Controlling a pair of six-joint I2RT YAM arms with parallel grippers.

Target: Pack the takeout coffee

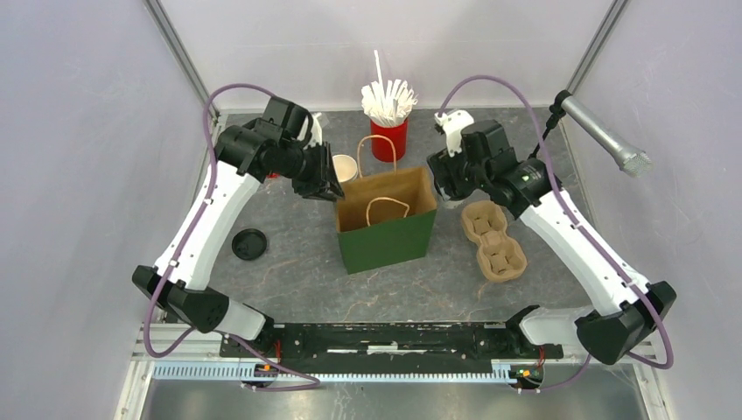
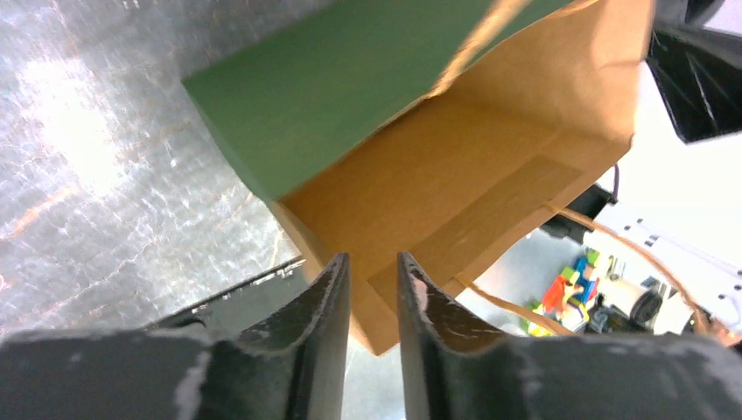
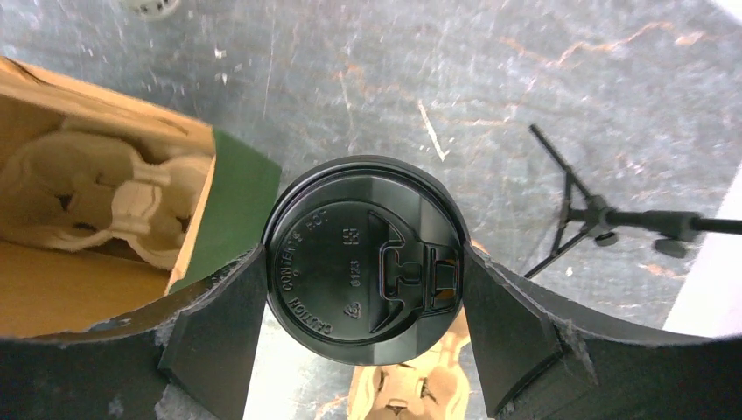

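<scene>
From above, a green paper bag (image 1: 389,241) is seen standing open in the middle of the counter (image 1: 289,280). The left gripper (image 1: 325,185) is placed at the bag's 10 o'clock corner. The right gripper (image 1: 446,179) is placed at the bag's 2 o'clock corner. A brown cup tray (image 1: 497,241) is laid on the counter at 3 o'clock from the bag. A loose black lid (image 1: 249,243) is laid at 8 o'clock. A red cup of white sticks (image 1: 388,131) is stood at 12 o'clock.

In the left wrist view, the bag's brown inside wall is seen in the small gap of the left gripper. It cannot be told whether the paper is pinched or let go.

In the right wrist view, the takeout coffee (image 3: 363,262) is pinched by the right gripper. Its black lid is pressed by a finger at 3 o'clock and at 9 o'clock. The bag's green wall is seen just beside the coffee at 9 o'clock. A second brown tray (image 3: 96,197) is seen inside the bag.
</scene>
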